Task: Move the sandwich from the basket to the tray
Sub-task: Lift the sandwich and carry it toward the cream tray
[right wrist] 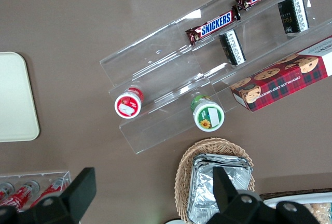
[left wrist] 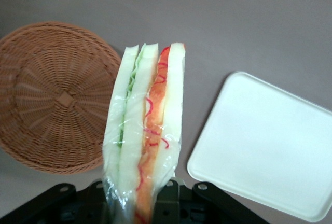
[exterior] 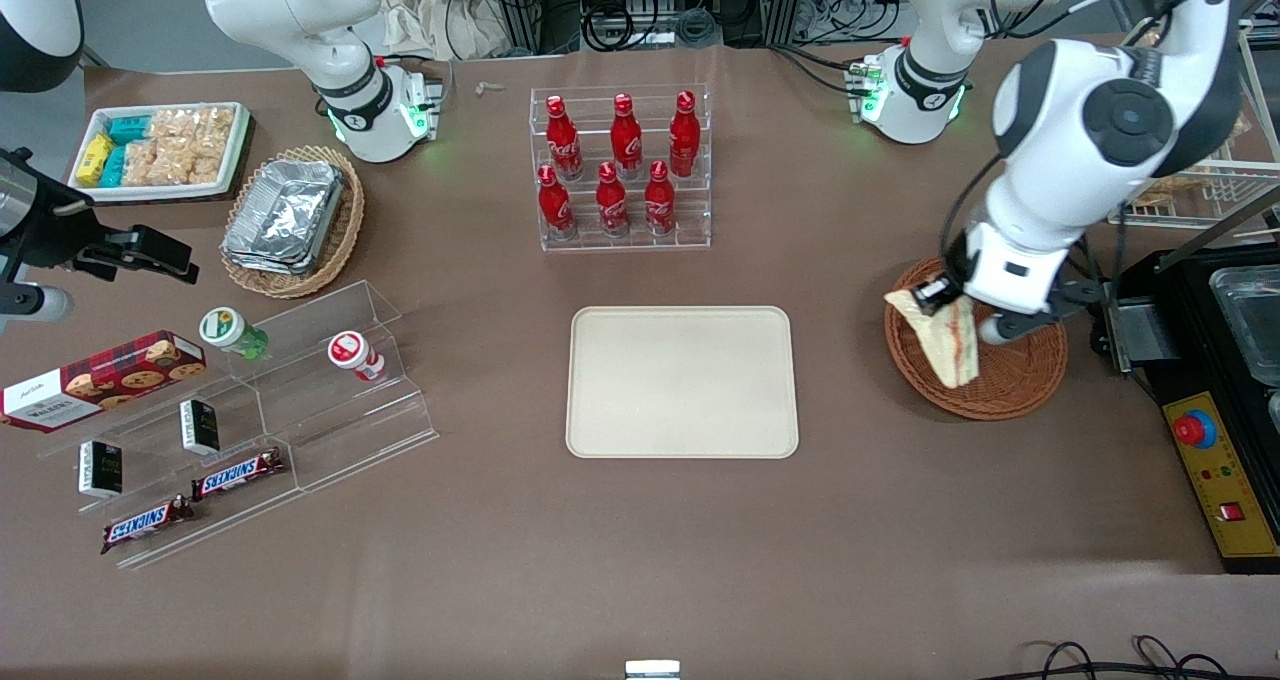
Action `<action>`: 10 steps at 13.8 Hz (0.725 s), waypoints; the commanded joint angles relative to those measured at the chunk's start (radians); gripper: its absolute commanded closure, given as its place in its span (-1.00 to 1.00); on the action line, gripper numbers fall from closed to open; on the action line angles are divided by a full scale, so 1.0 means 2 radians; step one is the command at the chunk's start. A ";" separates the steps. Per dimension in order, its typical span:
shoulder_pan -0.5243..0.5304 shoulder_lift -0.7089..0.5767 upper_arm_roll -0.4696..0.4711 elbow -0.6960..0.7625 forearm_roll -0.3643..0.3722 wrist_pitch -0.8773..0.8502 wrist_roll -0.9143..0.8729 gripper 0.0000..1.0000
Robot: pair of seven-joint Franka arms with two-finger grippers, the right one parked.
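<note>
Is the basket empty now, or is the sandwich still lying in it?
Empty. The wrist view shows only bare weave in the basket; the gripper holds the sandwich lifted above it.

From high in front we look steeply down on the whole table, the tray (exterior: 683, 381) central and the basket (exterior: 1000, 375) at three o'clock. Our left wrist camera rides close above the gripper (left wrist: 140, 203), looking down at its sandwich (left wrist: 146, 136), the same basket and tray. Our right wrist camera looks down near the display steps (right wrist: 207, 73), sharing the tray's edge.
</note>
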 commanded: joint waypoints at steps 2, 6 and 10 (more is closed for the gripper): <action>0.002 0.007 -0.056 0.008 -0.004 0.003 0.013 1.00; 0.000 0.041 -0.101 0.007 0.009 0.002 0.090 1.00; -0.003 0.108 -0.112 0.035 0.042 0.010 0.084 1.00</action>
